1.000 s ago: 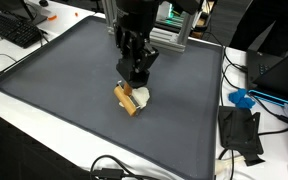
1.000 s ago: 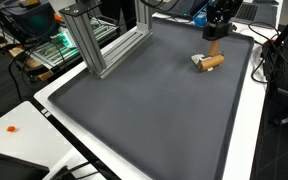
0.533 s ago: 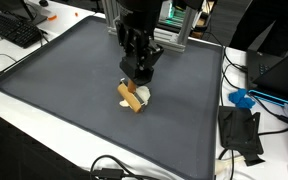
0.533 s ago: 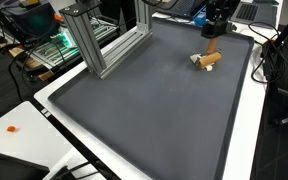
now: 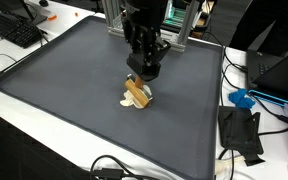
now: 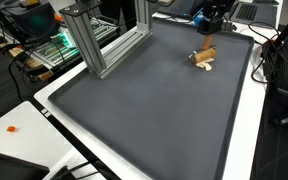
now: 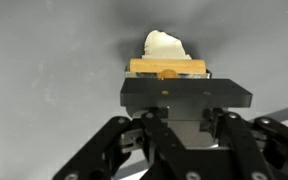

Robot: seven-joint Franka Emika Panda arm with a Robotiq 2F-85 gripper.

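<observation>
white lump [image 7: 162,44] partly behind wooden block [image 7: 167,68]

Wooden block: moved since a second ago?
Yes. The wooden block shifted across the grey mat toward the aluminium frame, turning slightly.

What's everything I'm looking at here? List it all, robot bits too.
block: one, tan wood, tilted on the mat
lump: one, white, by the block
mat: one, dark grey, on the table
table: one, white, under the mat
frame: one, silver metal, at the mat's edge
keyboard: one, black, past a mat corner
blue thing: one, beside the mat
cables: several, black, along the table's edge
orange bits: two, on the table
end effector: one, black, at the block's upper end, grip unclear
</observation>
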